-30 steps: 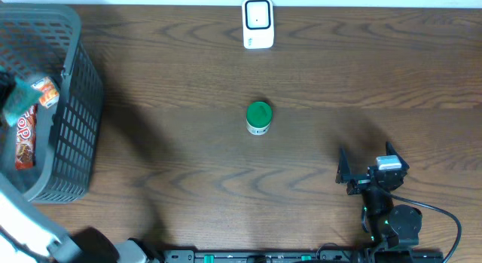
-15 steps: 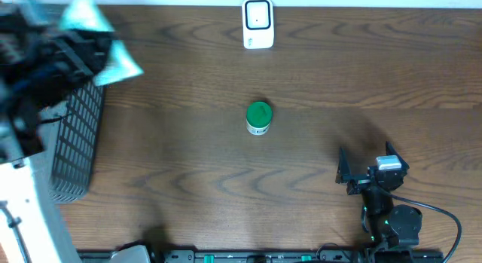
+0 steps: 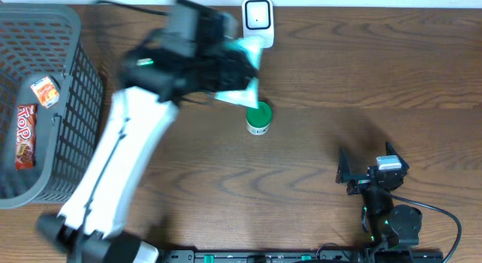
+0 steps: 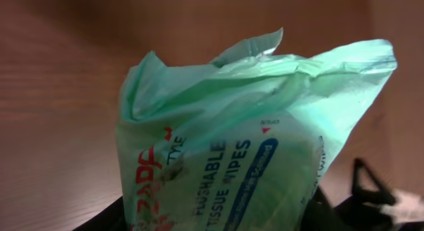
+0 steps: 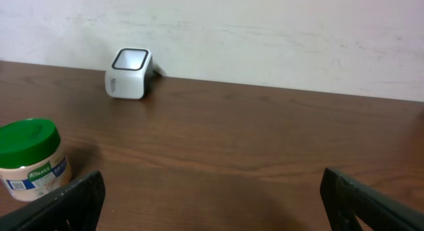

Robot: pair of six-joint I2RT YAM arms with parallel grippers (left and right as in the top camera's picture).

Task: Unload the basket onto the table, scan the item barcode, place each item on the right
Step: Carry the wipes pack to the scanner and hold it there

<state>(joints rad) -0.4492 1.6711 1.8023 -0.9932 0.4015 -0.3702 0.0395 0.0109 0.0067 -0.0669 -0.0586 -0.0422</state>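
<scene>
My left gripper [image 3: 226, 67] is shut on a pale green pack of flushable tissue wipes [image 3: 242, 90], held above the table just left of the white barcode scanner [image 3: 257, 22] and over the green-lidded jar [image 3: 258, 117]. In the left wrist view the pack [image 4: 245, 145] fills the frame between the jaws of the left gripper [image 4: 212, 219]; its printed face shows, and I see no barcode. My right gripper [image 3: 369, 169] rests open at the table's lower right, nothing between its fingers. From the right wrist view the scanner [image 5: 128, 73] stands far left by the wall.
A grey mesh basket [image 3: 75, 135] at the left edge holds a red snack bar [image 3: 25, 135] and a small orange packet [image 3: 45, 90]. The jar [image 5: 30, 158] stands left of the right gripper [image 5: 212, 198].
The left arm has lifted the wipes pack out of the basket and swung it right across the table to beside the scanner. The right arm has not moved.
</scene>
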